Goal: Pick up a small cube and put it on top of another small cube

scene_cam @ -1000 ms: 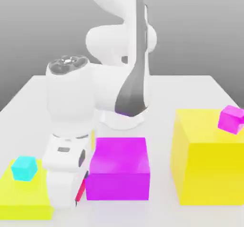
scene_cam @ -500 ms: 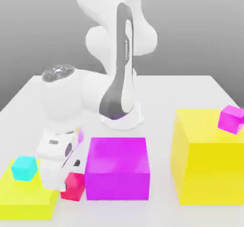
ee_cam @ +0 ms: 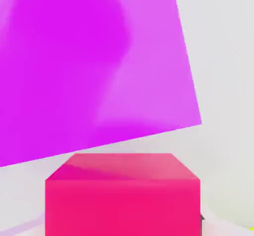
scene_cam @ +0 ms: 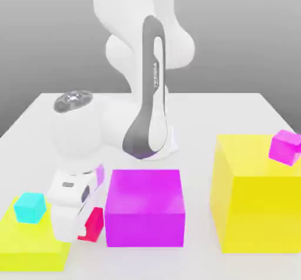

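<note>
My claw (scene_cam: 86, 229): it is closed, grasping the red cube (scene_cam: 93, 225).
Red cube: it is between the low yellow block (scene_cam: 35, 254) and the purple block (scene_cam: 144, 230).
Cyan cube (scene_cam: 30, 207): it sits on the low yellow block.
Small magenta cube (scene_cam: 285, 147): on the tall yellow block (scene_cam: 261, 214).

The small red-pink cube (scene_cam: 94, 225), plain and matte, sits low between the yellow slab and the big magenta block, partly hidden behind the gripper. The small cyan cube (scene_cam: 30, 207), equally plain, rests on top of the yellow slab, turned slightly.
</note>
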Action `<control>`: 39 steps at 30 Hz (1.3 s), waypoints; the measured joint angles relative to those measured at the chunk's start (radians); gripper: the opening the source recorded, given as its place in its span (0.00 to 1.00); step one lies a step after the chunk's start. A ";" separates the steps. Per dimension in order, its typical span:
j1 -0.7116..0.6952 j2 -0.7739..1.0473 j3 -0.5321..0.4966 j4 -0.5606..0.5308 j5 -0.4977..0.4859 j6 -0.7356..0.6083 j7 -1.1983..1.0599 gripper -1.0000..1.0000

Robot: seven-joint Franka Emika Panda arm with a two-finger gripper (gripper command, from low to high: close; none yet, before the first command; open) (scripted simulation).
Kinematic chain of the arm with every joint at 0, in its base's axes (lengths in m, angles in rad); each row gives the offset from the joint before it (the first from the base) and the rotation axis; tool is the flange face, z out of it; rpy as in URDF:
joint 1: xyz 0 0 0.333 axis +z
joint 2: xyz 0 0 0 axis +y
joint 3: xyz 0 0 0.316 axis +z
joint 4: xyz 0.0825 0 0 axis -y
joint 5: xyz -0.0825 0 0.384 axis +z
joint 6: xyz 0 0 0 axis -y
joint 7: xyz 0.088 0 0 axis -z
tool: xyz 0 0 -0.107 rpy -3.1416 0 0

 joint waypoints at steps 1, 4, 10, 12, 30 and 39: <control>0.012 -0.024 -0.020 -0.006 -0.034 -0.017 0.026 0.00; 0.022 -0.081 -0.052 -0.015 -0.103 -0.070 0.041 0.00; -0.050 -0.109 -0.037 0.042 -0.086 -0.202 -0.364 0.00; -0.072 -0.122 -0.041 0.061 -0.094 -0.241 -0.498 0.00; -0.202 -0.209 -0.121 0.147 -0.283 -0.333 -1.365 0.00; -0.210 -0.102 -0.106 0.133 -0.179 -0.229 -1.442 1.00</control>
